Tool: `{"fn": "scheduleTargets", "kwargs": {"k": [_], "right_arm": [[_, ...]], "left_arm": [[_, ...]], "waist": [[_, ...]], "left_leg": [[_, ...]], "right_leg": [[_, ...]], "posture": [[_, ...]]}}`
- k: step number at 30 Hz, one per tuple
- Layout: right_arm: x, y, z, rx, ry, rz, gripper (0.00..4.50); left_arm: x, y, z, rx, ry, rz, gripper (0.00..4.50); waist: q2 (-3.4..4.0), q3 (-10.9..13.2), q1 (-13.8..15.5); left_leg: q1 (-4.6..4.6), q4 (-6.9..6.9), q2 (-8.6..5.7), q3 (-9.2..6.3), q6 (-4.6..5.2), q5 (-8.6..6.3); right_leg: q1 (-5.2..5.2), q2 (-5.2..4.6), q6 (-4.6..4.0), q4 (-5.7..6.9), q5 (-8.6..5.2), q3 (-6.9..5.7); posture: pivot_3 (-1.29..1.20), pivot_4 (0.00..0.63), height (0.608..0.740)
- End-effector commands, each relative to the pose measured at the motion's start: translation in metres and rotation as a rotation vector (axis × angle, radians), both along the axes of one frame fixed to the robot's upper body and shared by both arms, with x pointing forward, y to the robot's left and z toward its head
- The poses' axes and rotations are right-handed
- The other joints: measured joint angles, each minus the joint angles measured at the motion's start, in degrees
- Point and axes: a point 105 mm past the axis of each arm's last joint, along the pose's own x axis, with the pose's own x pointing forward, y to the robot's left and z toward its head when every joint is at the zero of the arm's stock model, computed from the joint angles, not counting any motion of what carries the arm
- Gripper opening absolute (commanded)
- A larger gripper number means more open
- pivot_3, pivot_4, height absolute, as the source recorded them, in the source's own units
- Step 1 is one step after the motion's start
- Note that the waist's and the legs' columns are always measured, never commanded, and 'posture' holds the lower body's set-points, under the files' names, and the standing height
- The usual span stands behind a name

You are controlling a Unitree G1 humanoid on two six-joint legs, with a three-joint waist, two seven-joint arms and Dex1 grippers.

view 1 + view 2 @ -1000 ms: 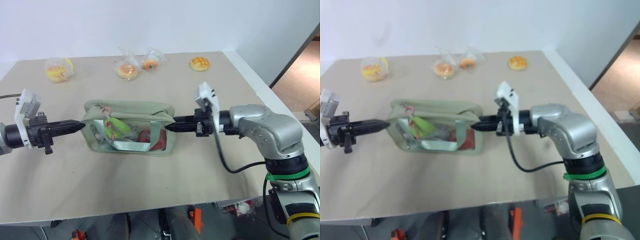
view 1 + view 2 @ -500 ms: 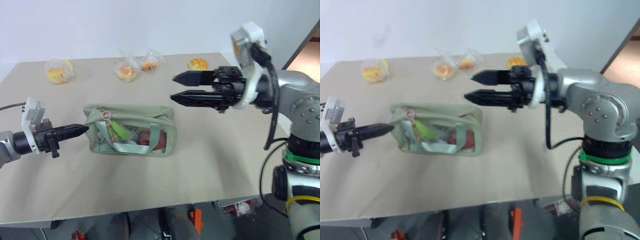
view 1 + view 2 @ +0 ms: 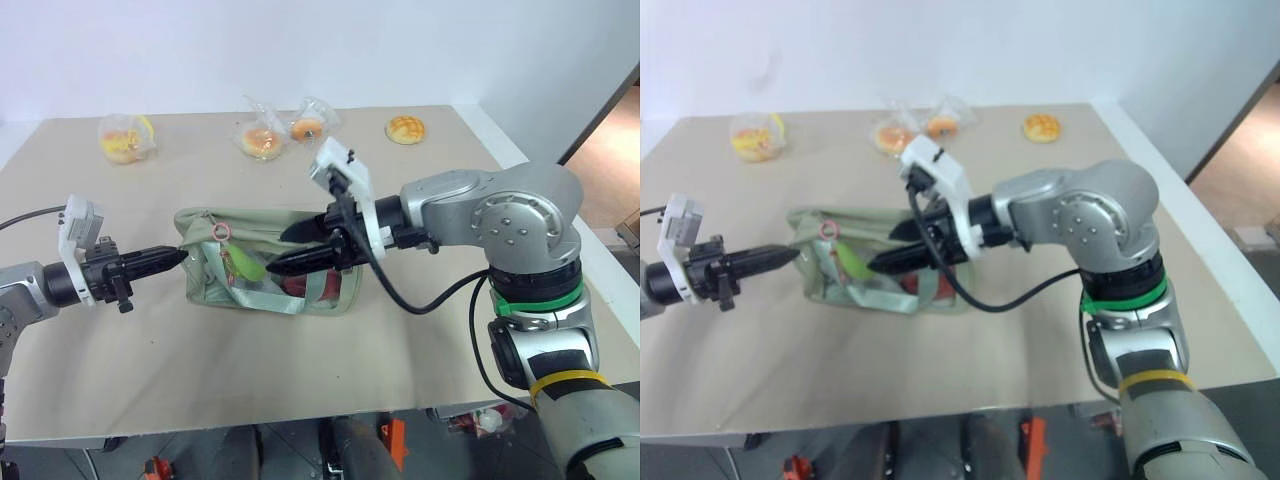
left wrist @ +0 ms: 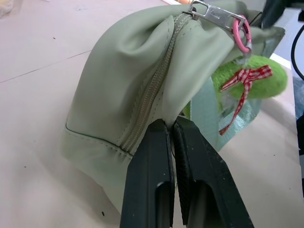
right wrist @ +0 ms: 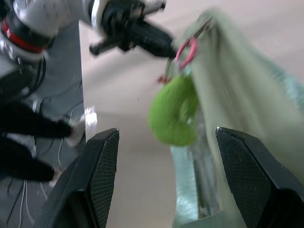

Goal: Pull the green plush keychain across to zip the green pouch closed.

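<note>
Zip pull not yet dragged: green plush keychain [image 3: 243, 263] hanging at green pouch [image 3: 300, 222] end nearest left hand [image 3: 178, 256]. Left hand shut, pinching pouch fabric by zip end. Right hand [image 3: 278, 249] wide open, empty, fingers straddling keychain. Whole zip run left.

The green pouch [image 3: 268, 272] lies on the beige surface [image 3: 300, 360], a pale sage fabric bag with clear window sides, a webbing strap and a long zipper along its top. Its zipper pull sits near the pouch's left end. From that pull hangs a pink ring [image 3: 221, 232], and below it the green plush keychain [image 3: 243, 264], a bright lime curved lump with a red checked bow, dangling against the pouch's front side.
</note>
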Motion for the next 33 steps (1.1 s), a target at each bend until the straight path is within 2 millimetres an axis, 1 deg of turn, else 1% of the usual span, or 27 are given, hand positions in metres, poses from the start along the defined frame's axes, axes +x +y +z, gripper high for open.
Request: {"fn": "scheduleTargets", "kwargs": {"k": [1, 3, 6, 8, 10, 12, 15, 18, 21, 23, 28, 33], "right_arm": [[0.001, 0.004, -0.001, -0.039, -0.036, -0.001, 3.35], [0.000, 0.007, -0.001, -0.049, -0.042, 0.006, 3.35], [0.003, 0.005, 0.025, 0.015, -0.077, 0.006, 3.35], [0.015, -0.002, 0.041, 0.058, -0.075, -0.052, 3.35], [0.010, -0.011, 0.060, 0.088, -0.073, -0.026, 3.35], [-0.003, -0.016, 0.068, 0.099, -0.052, 0.029, 3.35], [-0.009, -0.017, 0.062, 0.074, -0.020, 0.045, 3.35], [-0.012, -0.013, 0.052, 0.061, 0.048, 0.042, 3.35], [-0.011, -0.002, 0.032, 0.037, 0.093, 0.030, 3.35], [-0.010, 0.006, 0.025, 0.049, 0.136, 0.029, 3.35], [-0.001, 0.019, 0.013, 0.036, 0.165, -0.044, 3.35], [0.008, 0.022, 0.003, -0.013, 0.138, -0.119, 3.35]], "left_arm": [[0.001, -0.005, -0.009, 0.006, 0.041, -0.018, 0.00], [0.002, -0.006, -0.009, 0.003, 0.041, -0.019, 0.00], [0.005, -0.009, -0.010, -0.005, 0.043, -0.026, 0.00], [0.006, -0.011, -0.011, -0.009, 0.045, -0.032, 0.00], [0.007, -0.013, -0.013, -0.014, 0.050, -0.036, 0.00], [0.010, -0.014, -0.014, -0.019, 0.051, -0.036, 0.00], [0.013, -0.015, -0.015, -0.024, 0.051, -0.038, 0.00], [0.015, -0.017, -0.015, -0.032, 0.053, -0.039, 0.00], [0.017, -0.018, -0.015, -0.044, 0.054, -0.041, 0.00], [0.018, -0.019, -0.016, -0.047, 0.055, -0.045, 0.00], [0.021, -0.022, -0.016, -0.052, 0.057, -0.052, 0.00], [0.022, -0.026, -0.016, -0.056, 0.057, -0.060, 0.00]], "waist": [[-0.02, 0.0, 0.0], [-0.02, 0.0, 0.0], [-0.01, 0.0, 0.0], [-0.01, 0.0, 0.1], [-0.01, 0.0, 0.4], [-0.02, 0.0, 0.5], [-0.07, 0.0, 0.4], [-0.07, 0.0, 0.3], [-0.08, 0.0, 0.4], [-0.07, 0.0, 0.4], [-0.08, -0.1, 0.4], [-0.09, -0.1, 0.4]], "left_leg": [[0.01, 0.01, 0.00, 0.01, 0.00, 0.00], [0.01, 0.01, 0.00, 0.00, 0.00, 0.00], [0.00, 0.00, 0.00, 0.01, 0.00, 0.00], [-0.02, 0.00, 0.00, 0.00, 0.00, 0.00], [-0.04, 0.00, 0.00, 0.00, 0.00, 0.00], [-0.15, 0.01, -0.05, -0.01, 0.00, 0.00], [-0.20, 0.01, -0.05, 0.00, 0.03, -0.03], [-0.19, 0.00, -0.03, 0.00, 0.13, -0.09], [-0.20, 0.01, -0.01, -0.06, 0.14, -0.09], [-0.21, 0.04, -0.01, -0.05, 0.15, -0.09], [-0.33, 0.15, -0.04, -0.03, 0.15, -0.08], [-0.36, 0.20, -0.06, -0.04, 0.15, -0.08]], "right_leg": [[0.00, 0.00, 0.01, 0.00, 0.01, 0.00], [0.01, -0.01, 0.01, 0.00, 0.01, 0.00], [-0.02, 0.00, 0.01, 0.00, 0.01, 0.00], [-0.02, 0.02, 0.01, 0.00, 0.01, -0.01], [-0.02, 0.00, 0.01, -0.01, 0.01, -0.01], [-0.05, -0.05, 0.02, -0.04, 0.00, -0.03], [-0.05, -0.05, 0.06, -0.11, -0.02, -0.01], [-0.06, 0.00, 0.06, -0.11, -0.02, 0.03], [-0.05, 0.03, 0.06, -0.10, -0.02, -0.03], [-0.04, 0.01, 0.08, -0.10, 0.00, -0.01], [-0.06, -0.02, 0.18, -0.10, 0.05, 0.01], [-0.05, -0.03, 0.20, -0.11, 0.06, 0.01]], "posture": [[0.00, 0.150, 0.740], [0.00, 0.150, 0.740], [0.00, 0.150, 0.740], [0.00, 0.150, 0.740], [0.00, 0.150, 0.740], [0.00, 0.150, 0.740], [0.00, 0.150, 0.740], [0.00, 0.150, 0.740], [0.00, 0.150, 0.740], [0.00, 0.150, 0.740], [0.00, 0.150, 0.740], [0.00, 0.150, 0.740]]}}
